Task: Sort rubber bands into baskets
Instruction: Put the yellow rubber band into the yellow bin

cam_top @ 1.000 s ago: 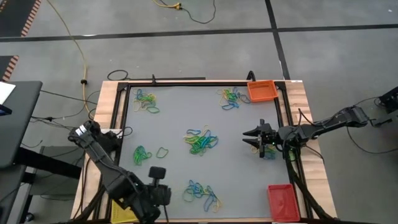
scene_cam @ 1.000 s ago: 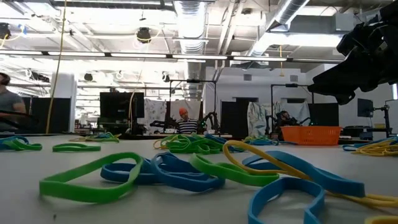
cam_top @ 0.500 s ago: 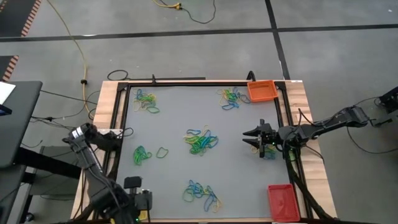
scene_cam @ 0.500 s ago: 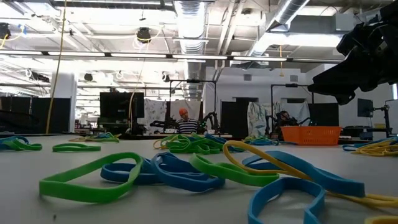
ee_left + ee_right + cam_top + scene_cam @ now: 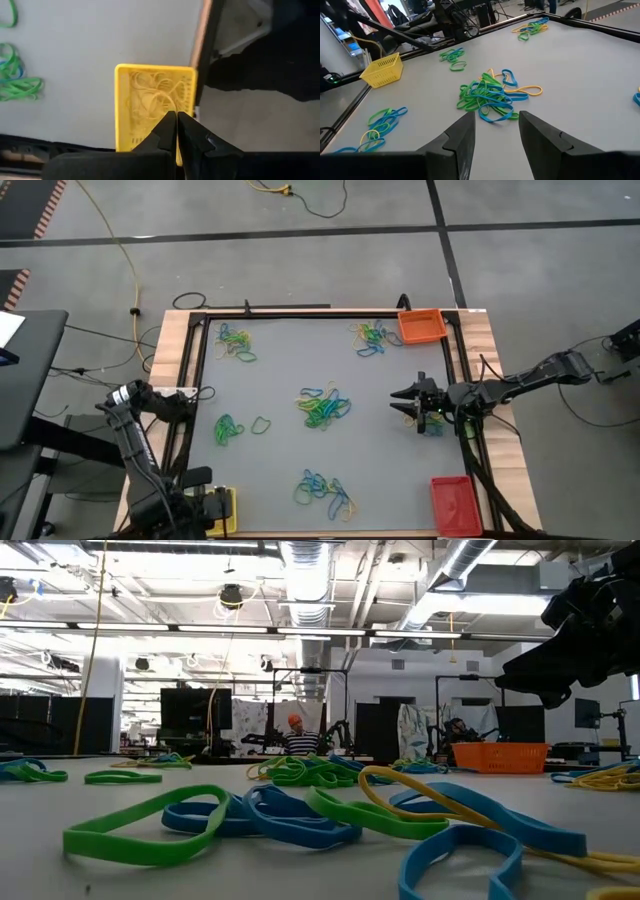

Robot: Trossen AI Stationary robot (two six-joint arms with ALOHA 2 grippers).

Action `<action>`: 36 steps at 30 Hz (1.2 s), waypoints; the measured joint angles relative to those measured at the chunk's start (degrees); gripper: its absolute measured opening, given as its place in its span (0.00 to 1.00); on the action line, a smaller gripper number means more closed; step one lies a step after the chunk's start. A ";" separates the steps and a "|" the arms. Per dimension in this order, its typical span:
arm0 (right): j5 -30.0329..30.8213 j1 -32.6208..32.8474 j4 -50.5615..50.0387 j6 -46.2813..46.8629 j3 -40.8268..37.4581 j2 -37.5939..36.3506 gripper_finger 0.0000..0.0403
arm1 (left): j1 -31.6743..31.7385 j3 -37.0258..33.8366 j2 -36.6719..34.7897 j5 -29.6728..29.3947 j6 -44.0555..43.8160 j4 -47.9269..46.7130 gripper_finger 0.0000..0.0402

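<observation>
Left gripper [image 5: 176,131] has withdrawn from over the table's near edge to the near-left corner and now hangs above the yellow basket [image 5: 222,510]; fingers pressed together, a yellow band pinched between them. In the left wrist view yellow bands lie inside that basket, whose long axis runs parallel to the table's near edge.

Right gripper [image 5: 408,398] unchanged near the right edge, fingers spread, pointing toward the centre pile of rubber bands [image 5: 324,407]. Orange basket [image 5: 421,326] sits at the far-right corner, red basket [image 5: 455,504] at the near-right.

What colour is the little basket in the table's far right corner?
Orange; the basket shows best in the high view.
</observation>
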 joint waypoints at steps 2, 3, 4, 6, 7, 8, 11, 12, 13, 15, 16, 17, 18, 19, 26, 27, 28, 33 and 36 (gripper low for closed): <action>0.02 0.00 0.00 -0.01 0.00 0.00 0.45 | -0.17 -2.01 0.04 0.96 -0.56 0.17 0.00; 0.00 0.01 0.00 -0.01 0.00 0.00 0.45 | -0.16 -3.38 0.04 2.49 -0.90 0.70 0.00; 0.00 0.00 0.00 -0.01 0.00 0.00 0.45 | -0.15 -4.93 0.04 4.49 -1.30 1.43 0.00; 0.00 0.00 0.00 -0.01 0.00 0.01 0.45 | -0.15 -8.11 0.11 8.63 -2.36 3.09 0.02; 0.00 0.00 0.00 -0.01 0.00 0.00 0.45 | -0.13 -9.70 0.11 10.66 -2.73 4.21 0.03; 0.00 0.00 0.00 -0.01 0.00 0.00 0.45 | -0.13 -11.06 0.11 12.35 -3.14 5.45 0.06; 0.00 0.00 0.00 -0.01 0.00 0.00 0.45 | -0.14 -14.75 0.11 15.75 -4.20 9.09 0.15; 0.00 0.00 0.00 -0.01 0.00 0.02 0.45 | -0.15 -15.51 0.11 15.92 -4.52 9.85 0.19; 0.00 0.00 0.00 -0.01 0.00 0.00 0.45 | -0.12 -16.05 0.11 15.88 -4.70 10.75 0.23; 0.00 0.00 0.00 0.01 0.00 0.00 0.45 | 0.07 -16.57 0.11 15.15 -4.79 11.14 0.31; 0.00 0.01 0.00 0.01 0.00 0.00 0.45 | 0.29 -16.68 0.11 14.41 -4.77 11.08 0.34; 0.00 0.00 0.00 0.01 0.00 0.00 0.45 | 0.65 -16.69 0.11 13.77 -4.77 11.09 0.38; 0.00 0.00 0.01 0.01 -0.01 0.01 0.45 | 1.05 -16.69 0.11 12.84 -4.71 11.08 0.41; 0.00 0.00 0.09 0.01 0.00 0.00 0.45 | 1.51 -16.69 0.11 11.63 -4.45 11.07 0.43; 0.00 0.00 0.24 0.03 0.00 0.00 0.45 | 6.43 -16.69 0.09 -4.56 6.10 14.16 0.51; 0.00 0.00 0.26 0.02 0.00 0.00 0.45 | 7.32 -16.69 0.09 -7.91 8.55 15.20 0.51; 0.00 0.00 0.26 0.04 0.00 0.00 0.45 | 8.20 -16.69 0.09 -11.25 11.28 16.74 0.51; 0.00 0.00 0.22 -0.01 -0.01 0.01 0.45 | 14.08 -18.56 0.02 -20.59 27.55 30.89 0.51; 0.00 0.00 0.18 -0.01 0.00 0.00 0.45 | 17.80 -21.01 0.02 -20.82 35.47 41.03 0.51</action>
